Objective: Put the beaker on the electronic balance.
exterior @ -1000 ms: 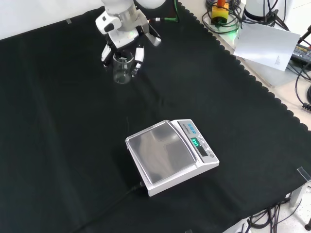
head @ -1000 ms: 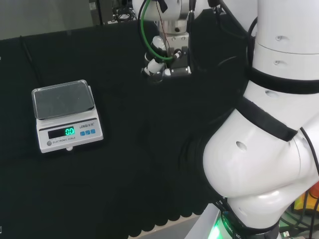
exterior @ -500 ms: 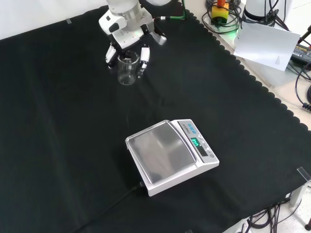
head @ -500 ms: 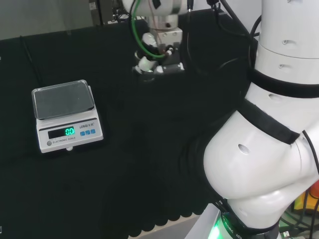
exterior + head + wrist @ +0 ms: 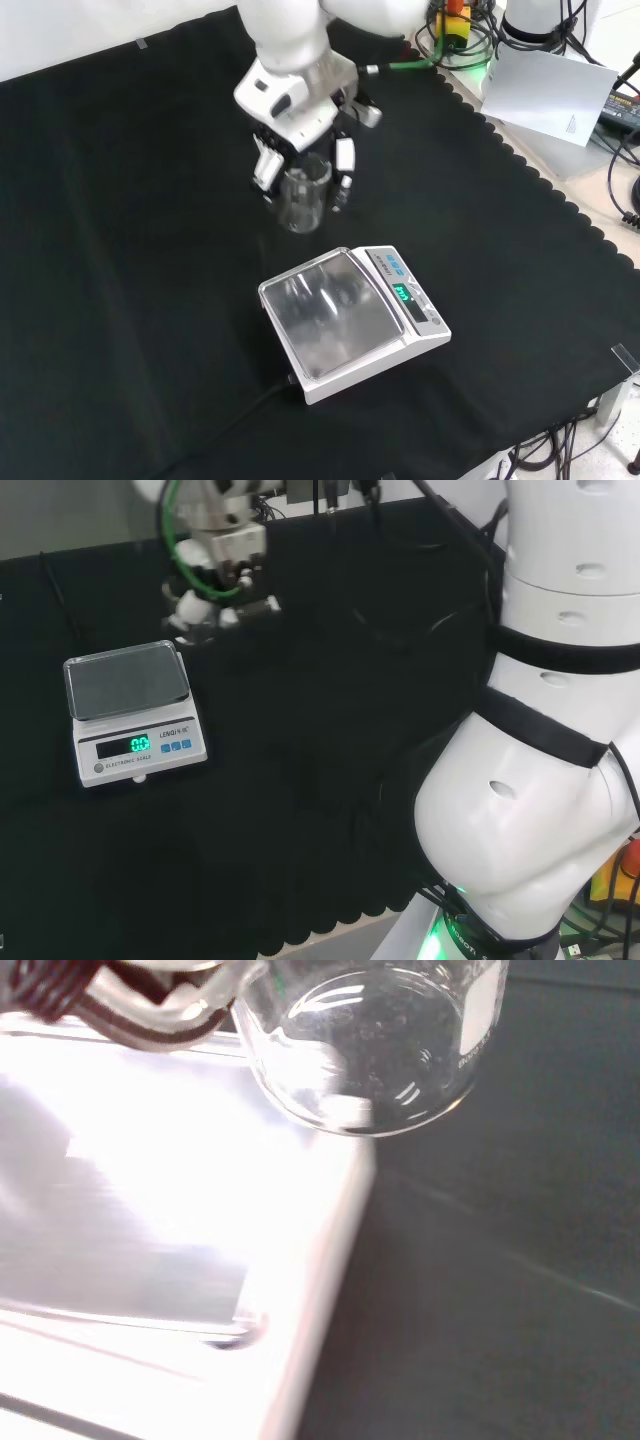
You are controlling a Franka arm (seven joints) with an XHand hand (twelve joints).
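A clear glass beaker hangs upright in the air, held by the black and white hand, whose fingers curl down around its sides. In the front view it is just above and behind the far edge of the white electronic balance. In the head view the hand is just beyond the balance, near the back right corner of its steel pan. The wrist view shows the beaker's round base close up, beside the bright balance pan. The beaker looks empty.
The balance's display glows green. Black cloth covers the bench around the balance. The arm's big white links fill the right of the head view. Cables and a white sheet lie beyond the cloth's scalloped edge.
The hand has carried the beaker toward the balance: leftward in the head view, down and to the right in the front view. It now hangs next to the pan's edge.
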